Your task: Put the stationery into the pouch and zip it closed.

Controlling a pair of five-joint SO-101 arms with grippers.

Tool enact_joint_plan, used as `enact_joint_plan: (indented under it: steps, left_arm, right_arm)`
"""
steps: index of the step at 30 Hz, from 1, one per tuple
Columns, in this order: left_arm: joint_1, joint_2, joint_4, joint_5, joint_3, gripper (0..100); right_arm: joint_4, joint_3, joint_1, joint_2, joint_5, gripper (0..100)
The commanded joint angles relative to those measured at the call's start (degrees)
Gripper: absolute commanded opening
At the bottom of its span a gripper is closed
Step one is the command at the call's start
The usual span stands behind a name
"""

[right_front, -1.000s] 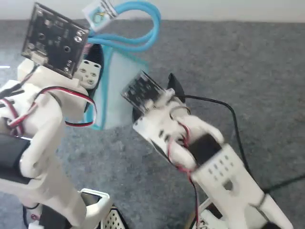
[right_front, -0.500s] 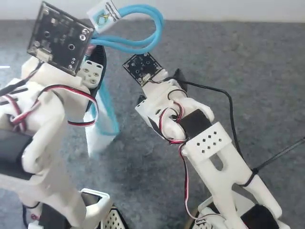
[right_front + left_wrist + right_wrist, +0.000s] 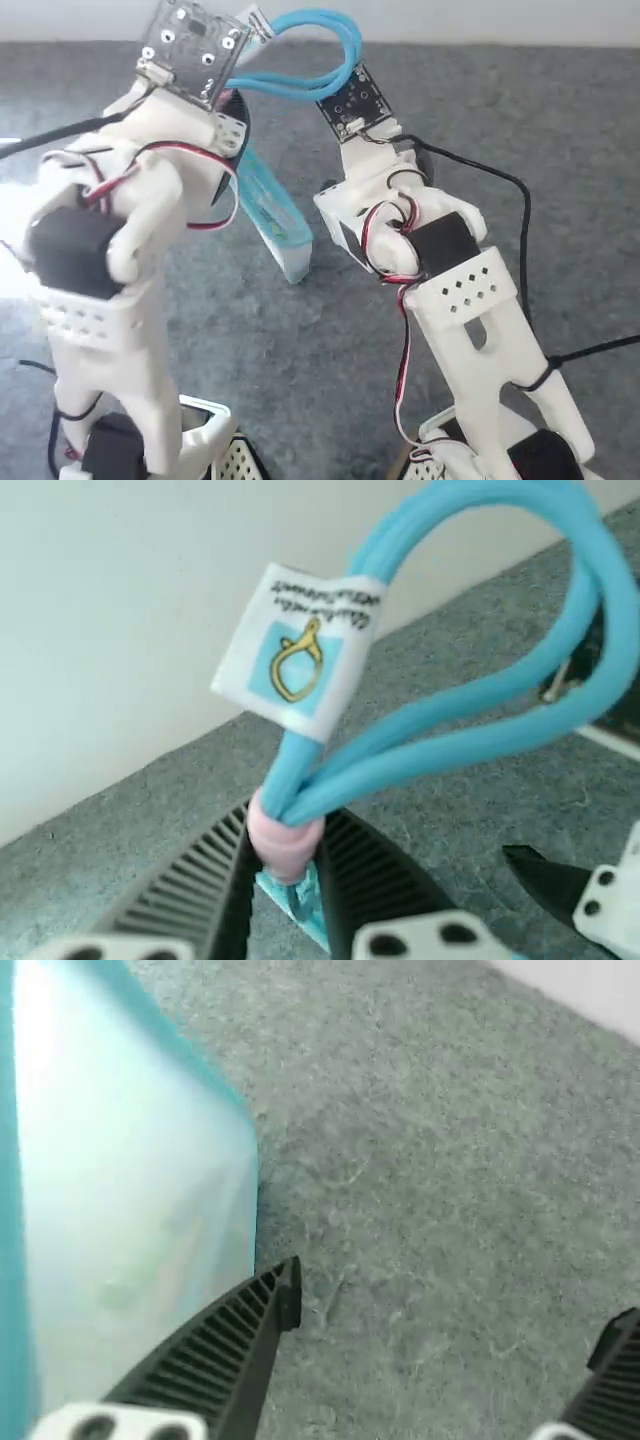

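Pouch: soft, light, likely sways | left gripper pinching pink collar of blue cord loop | right gripper spread beside pouch; stiffer rim seems the best hold.

We log the pouch as frosted clear with teal edging. The cord is bright blue, with a pink bead at its base. The tag is white, yellow clasp drawing on pale blue. Left gripper black, ribbed. Arms white, wires red and black. Felt mottled grey.
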Motion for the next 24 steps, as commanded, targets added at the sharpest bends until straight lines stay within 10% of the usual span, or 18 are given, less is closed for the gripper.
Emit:
enact_joint_plan:
  steps: [1,9,24]
  left_arm:
    - [0.18,-1.49,-4.92,0.09,4.7,1]
    - [1.58,-1.49,-17.41,0.09,22.29,1]
    - [18.02,-1.58,-35.16,0.09,38.29,22]
  right_arm:
    - [0.04,-0.09,0.66,-0.75,-0.44,44.6]
    - [-0.84,1.23,4.97,-0.57,-0.26,44.6]
    - [8.84,1.93,38.55,-0.75,5.71,44.6]
